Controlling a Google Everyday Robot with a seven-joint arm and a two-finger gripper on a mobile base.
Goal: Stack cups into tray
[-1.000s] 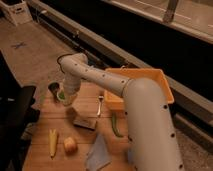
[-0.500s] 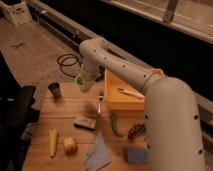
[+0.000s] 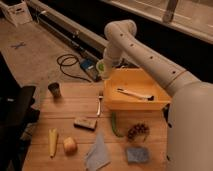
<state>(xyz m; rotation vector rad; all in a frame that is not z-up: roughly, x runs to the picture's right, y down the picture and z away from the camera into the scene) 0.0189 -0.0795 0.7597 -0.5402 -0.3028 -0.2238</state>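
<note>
Since half a second ago my arm has swung right, carrying the small translucent green cup (image 3: 101, 66) from over the bench's left part to the far-left corner of the large deep yellow-orange plastic tray (image 3: 111, 101). From my remote seat I see the end effector (image 3: 103, 67) clenched on that cup, held just above the tray's flared rim.

Nearest the camera, well below the end effector, lie a pale blue-grey cloth (image 3: 97, 154), a blue sponge (image 3: 137, 154), a round orange fruit (image 3: 70, 145) and a yellow corn cob (image 3: 52, 141) on the wooden bench (image 3: 75, 107). Farther in sit a brown block (image 3: 85, 122), a green pepper (image 3: 115, 125) and a dark cluster (image 3: 138, 131). Left of the end effector and lower stands the small dark brown cup (image 3: 54, 90). Inside the tray, to the end effector's right, rests a white utensil (image 3: 135, 94).
</note>
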